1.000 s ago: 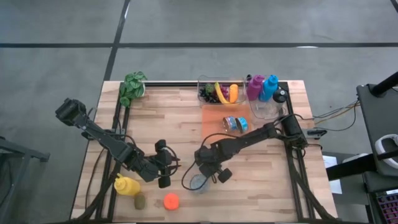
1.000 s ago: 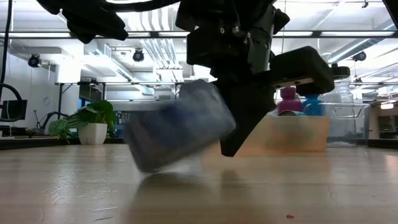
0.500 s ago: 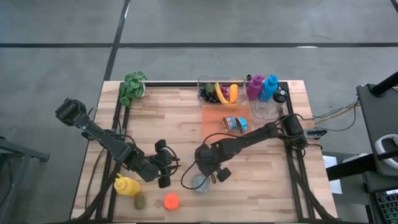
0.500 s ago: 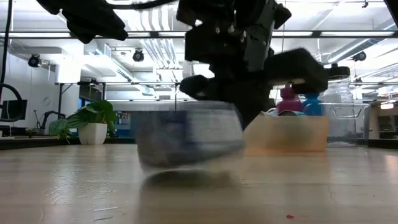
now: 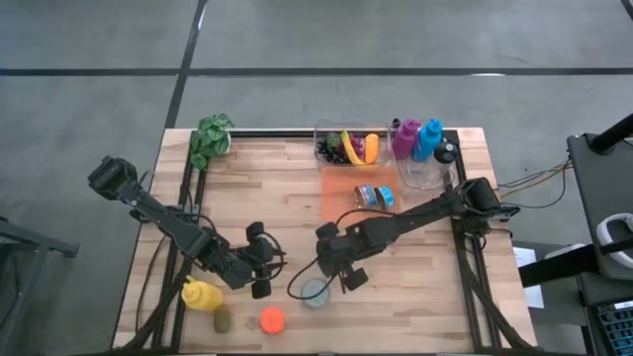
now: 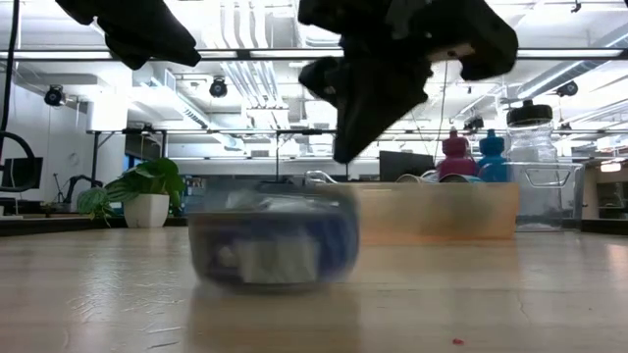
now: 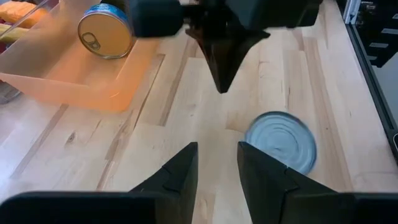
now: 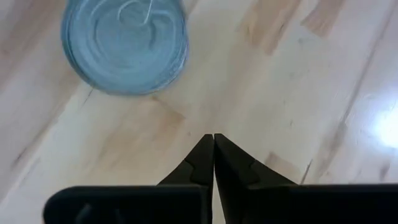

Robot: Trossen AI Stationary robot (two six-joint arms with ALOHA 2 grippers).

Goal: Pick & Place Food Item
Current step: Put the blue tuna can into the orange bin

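Observation:
A blue-labelled tin can (image 5: pixel 316 292) stands on its flat end on the wooden table near its near edge, blurred in the low view (image 6: pixel 273 245). Its round top faces up (image 8: pixel 124 45) (image 7: pixel 280 140). My right gripper (image 8: pixel 213 138) is shut and hangs above and beside the can, clear of it (image 6: pixel 345 152) (image 5: pixel 344 275). My left gripper (image 7: pixel 216 149) stands a little to the left of the can (image 5: pixel 269 261), slightly open with nothing between its fingers, pointing toward the can.
A second can (image 5: pixel 374 196) lies in a low orange tray (image 5: pixel 341 183) farther back. A yellow bottle (image 5: pixel 201 294), a kiwi (image 5: pixel 223 319) and an orange (image 5: pixel 272 318) lie near the front left. A fruit bin (image 5: pixel 346 146), bottles (image 5: pixel 420 138) and a plant (image 5: pixel 211 138) line the far edge.
My right gripper, shut throughout, has risen away from the can and turned at the wrist. The can, tilted against the fingers a second ago, has dropped flat onto its end on the table.

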